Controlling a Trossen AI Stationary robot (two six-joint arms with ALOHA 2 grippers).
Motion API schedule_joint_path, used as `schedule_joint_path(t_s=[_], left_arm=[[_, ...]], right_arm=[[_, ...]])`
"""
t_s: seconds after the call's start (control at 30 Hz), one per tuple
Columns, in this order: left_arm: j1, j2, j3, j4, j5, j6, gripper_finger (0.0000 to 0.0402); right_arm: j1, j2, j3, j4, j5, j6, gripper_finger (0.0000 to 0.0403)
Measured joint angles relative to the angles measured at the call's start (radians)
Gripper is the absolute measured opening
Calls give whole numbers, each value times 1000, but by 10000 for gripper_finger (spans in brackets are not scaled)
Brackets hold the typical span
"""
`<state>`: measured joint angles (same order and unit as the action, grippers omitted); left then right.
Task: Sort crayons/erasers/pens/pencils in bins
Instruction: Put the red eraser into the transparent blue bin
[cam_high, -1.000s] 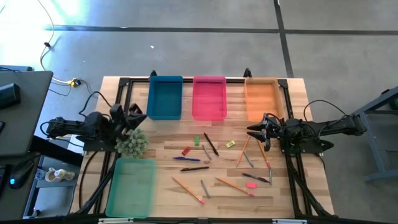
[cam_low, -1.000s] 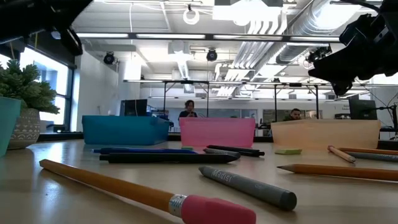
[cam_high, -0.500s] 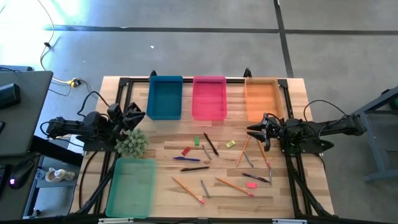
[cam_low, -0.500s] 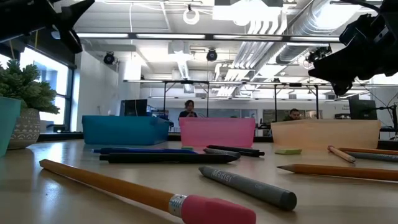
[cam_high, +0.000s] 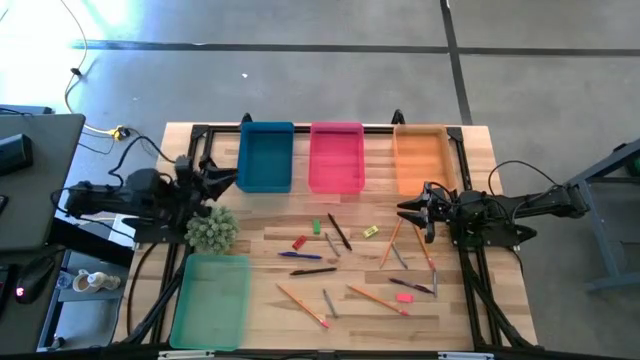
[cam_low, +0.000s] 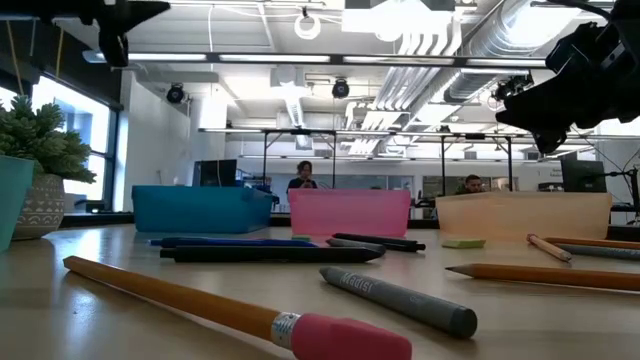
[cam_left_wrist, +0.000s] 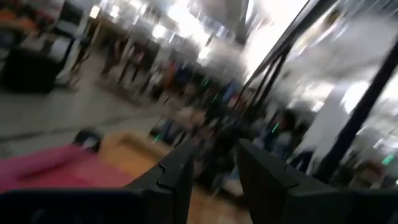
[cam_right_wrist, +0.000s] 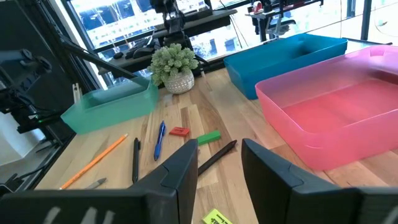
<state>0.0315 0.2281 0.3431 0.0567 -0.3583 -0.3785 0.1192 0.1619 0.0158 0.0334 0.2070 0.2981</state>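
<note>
Four bins (cam_high: 337, 157) sit empty; pens, pencils (cam_high: 301, 305), crayons and erasers lie scattered mid-frame. My right gripper (cam_high: 412, 211) hovers empty, fingers apart, by the orange bin. My left gripper (cam_high: 222, 181), fingers apart, could clip the potted plant (cam_high: 211, 229) beside it.

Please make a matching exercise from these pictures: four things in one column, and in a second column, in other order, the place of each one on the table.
Things:
1. blue bin
2. light green bin
3. potted plant
4. right claw

Places:
A. near front left corner
B. just below the orange bin
C. back row, left of the pink bin
D. between the blue and light green bins

Pairs: 1-C, 2-A, 3-D, 4-B
</note>
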Motion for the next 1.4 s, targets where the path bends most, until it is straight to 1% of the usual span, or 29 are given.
schedule_joint_path(t_s=[0.2,0.4,0.47,0.57,0.7,0.87,1.03,1.27,1.4], left_arm=[[0,251,201,-215,-17,-12,114],[0,506,403,-491,-14,-111,134],[0,587,462,-559,9,-156,145],[0,702,546,-642,74,-201,156],[0,846,627,-720,152,-247,157],[0,988,683,-752,227,-272,150],[0,1081,695,-749,235,-321,152],[0,1146,695,-744,245,-471,171],[0,1184,695,-726,249,-599,188]], right_arm=[[0,0,0,0,0,0,117],[0,0,0,0,0,0,117],[0,0,0,0,0,0,117],[0,0,0,0,0,0,117],[0,0,0,0,0,0,117],[0,0,0,0,0,0,117],[0,0,0,0,0,0,117],[0,0,0,0,0,0,117],[0,0,0,0,0,0,117]])
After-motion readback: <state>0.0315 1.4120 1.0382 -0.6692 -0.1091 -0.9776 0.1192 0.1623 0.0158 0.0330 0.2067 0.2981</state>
